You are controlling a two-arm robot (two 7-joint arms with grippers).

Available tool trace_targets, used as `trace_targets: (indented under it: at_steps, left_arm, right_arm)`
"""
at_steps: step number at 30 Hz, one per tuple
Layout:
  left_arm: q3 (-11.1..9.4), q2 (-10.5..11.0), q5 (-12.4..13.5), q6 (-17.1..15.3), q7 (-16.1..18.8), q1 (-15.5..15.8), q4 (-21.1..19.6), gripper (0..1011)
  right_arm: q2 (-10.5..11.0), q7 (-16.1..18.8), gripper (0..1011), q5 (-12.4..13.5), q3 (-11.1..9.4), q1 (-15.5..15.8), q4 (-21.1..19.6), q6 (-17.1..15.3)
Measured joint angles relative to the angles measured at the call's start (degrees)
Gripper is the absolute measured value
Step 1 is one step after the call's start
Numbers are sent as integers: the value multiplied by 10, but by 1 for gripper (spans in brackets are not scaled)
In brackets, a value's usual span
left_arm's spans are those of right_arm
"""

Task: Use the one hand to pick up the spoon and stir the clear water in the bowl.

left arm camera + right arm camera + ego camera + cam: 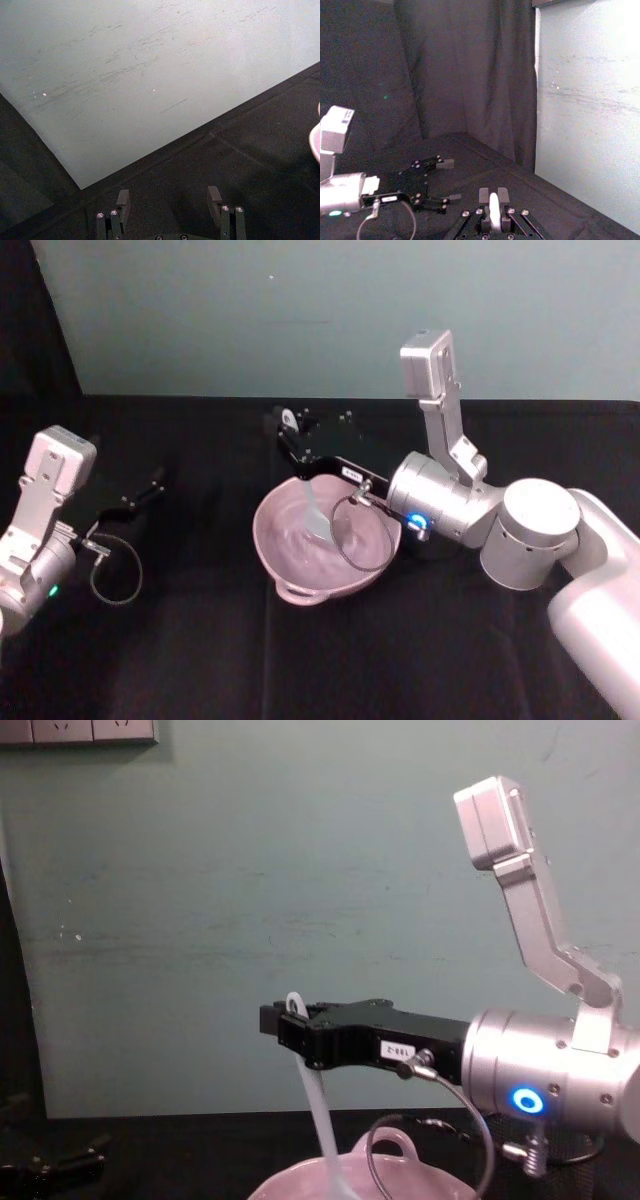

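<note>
While our left gripper (150, 487) is resting well off to the left on the black table (200, 660), fingers spread with nothing between them, we are working with the right arm alone. Moving rightward, the pink bowl (268, 550) is sitting near the middle of the table, its small loop handle pointing toward us. The clear water (295, 540) is showing in it only as a faint sheen. We are dipping the white spoon (318, 522) into it. Its flat head is lying low inside the bowl, about the centre, and its long axis is running steeply up and away from us to the handle's tip. Over the bowl's far rim, our right gripper (290, 445) is reaching in level from the right and pinching that handle just below its hole, fingers pressed onto it. We are judging that the stirring turns on this: the head is hanging below the grip and nearer to us, so circling the wrist should sweep it round inside the bowl's wall.
</note>
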State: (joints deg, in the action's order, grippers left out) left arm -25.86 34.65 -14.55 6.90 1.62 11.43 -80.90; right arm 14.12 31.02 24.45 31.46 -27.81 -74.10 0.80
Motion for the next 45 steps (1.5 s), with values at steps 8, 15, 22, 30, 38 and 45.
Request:
trace_targets:
  at_steps: [8, 15, 22, 30, 38, 45]
  left_arm:
    - [0, 0, 0, 0, 0, 0, 0, 1011]
    - [0, 0, 0, 0, 0, 0, 0, 1011]
    - [0, 0, 0, 0, 0, 0, 0, 1011]
    - [0, 0, 0, 0, 0, 0, 0, 1011]
    - [0, 0, 0, 0, 0, 0, 0, 1011]
    - [0, 0, 0, 0, 0, 0, 0, 1011]
  right_arm:
    - [-22, 4, 114, 3, -2, -34, 50, 6]
    - [-27, 3, 114, 7, -14, -50, 73, 13]
    - [-9, -5, 114, 13, -32, -41, 59, 13]
    - [23, -12, 114, 27, -52, 1, 6, 6]
    - [38, -12, 114, 41, -56, 41, -40, 6]
    - [36, -11, 114, 49, -47, 59, -59, 11]
